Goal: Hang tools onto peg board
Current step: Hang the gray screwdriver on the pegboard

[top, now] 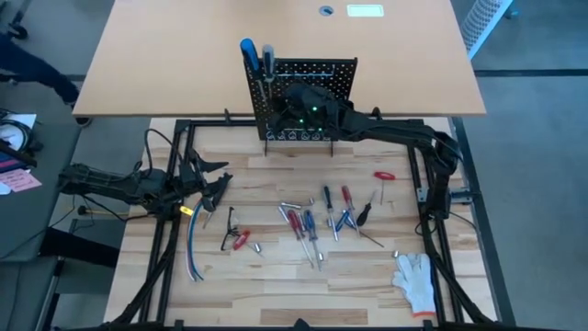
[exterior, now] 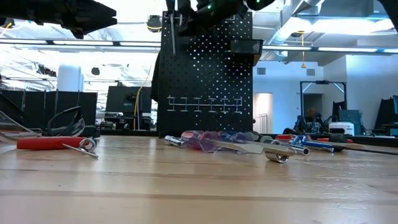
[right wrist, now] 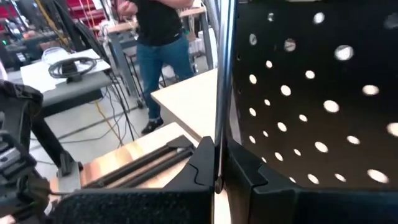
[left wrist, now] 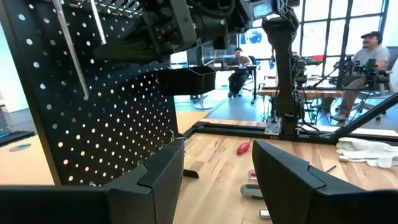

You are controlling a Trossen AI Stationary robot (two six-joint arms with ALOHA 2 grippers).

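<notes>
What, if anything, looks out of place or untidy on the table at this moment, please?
Most tools lie scattered loose on the wooden tabletop rather than hanging; the peg board carries only a couple of screwdrivers at its upper left. A white glove and a cable bundle lie among them. Nothing looks damaged.

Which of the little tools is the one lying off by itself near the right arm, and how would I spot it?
Start at the black peg board standing at the table's far edge, then look down and right onto the wooden tabletop. There lies a small red-handled tool, alone between the board and the main scatter of screwdrivers. Unlike those crowded neighbours, nothing touches it.
</notes>
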